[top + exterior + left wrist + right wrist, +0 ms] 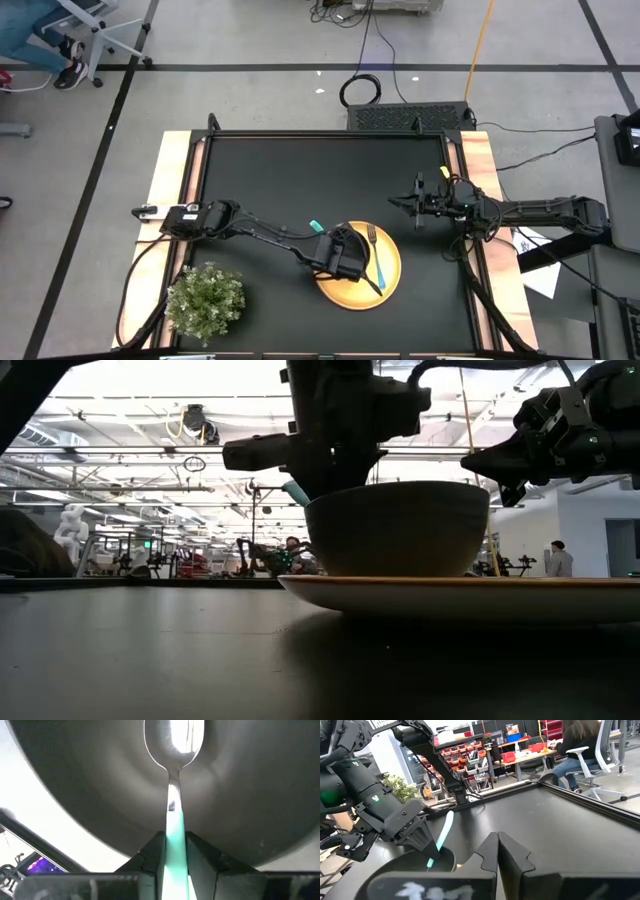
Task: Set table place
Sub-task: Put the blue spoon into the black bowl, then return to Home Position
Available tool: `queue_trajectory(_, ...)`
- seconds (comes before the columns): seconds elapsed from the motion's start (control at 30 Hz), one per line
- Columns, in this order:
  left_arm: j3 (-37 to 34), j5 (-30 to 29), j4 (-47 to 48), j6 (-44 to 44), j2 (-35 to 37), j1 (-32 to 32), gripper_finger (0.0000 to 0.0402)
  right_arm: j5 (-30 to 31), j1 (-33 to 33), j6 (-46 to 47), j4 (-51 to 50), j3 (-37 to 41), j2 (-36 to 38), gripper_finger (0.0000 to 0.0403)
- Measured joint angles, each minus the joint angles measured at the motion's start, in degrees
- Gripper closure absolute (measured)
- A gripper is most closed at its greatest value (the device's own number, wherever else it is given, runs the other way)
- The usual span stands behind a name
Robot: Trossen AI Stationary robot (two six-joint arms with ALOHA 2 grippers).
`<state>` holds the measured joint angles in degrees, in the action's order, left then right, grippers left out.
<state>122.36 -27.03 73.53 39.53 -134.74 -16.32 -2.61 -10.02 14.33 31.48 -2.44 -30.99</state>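
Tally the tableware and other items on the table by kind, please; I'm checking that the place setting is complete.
Yellow plate: 1
Black bowl: 1
Fork: 1
Spoon, held in the left gripper over the bowl: 1
Potted plant: 1
Total: 5

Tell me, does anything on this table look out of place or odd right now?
Nothing spilled or damaged. The fork lies on the yellow plate instead of beside it, and the left pincer holds the spoon down into the black bowl.
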Motion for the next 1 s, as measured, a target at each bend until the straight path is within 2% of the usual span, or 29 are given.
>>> queue_trajectory(0.47, 1.99, 0.07, -0.08, -0.86, 0.02, -0.43, 0.0226, 0.0, 0.0, 1.36, 0.01, -0.01, 0.01, 0.0403)
queue_trajectory(0.7, 1.99, -0.15, -0.08, -1.62, 0.02, -0.74, 0.0222, 0.0, 0.0, 1.48, 0.0, 0.0, 0.01, 0.0403)
queue_trajectory(1.0, 1.99, -3.75, 2.82, -3.07, 0.44, -1.51, 0.0222, 0.0, -0.02, 1.5, 0.0, 0.0, 0.01, 0.0403)
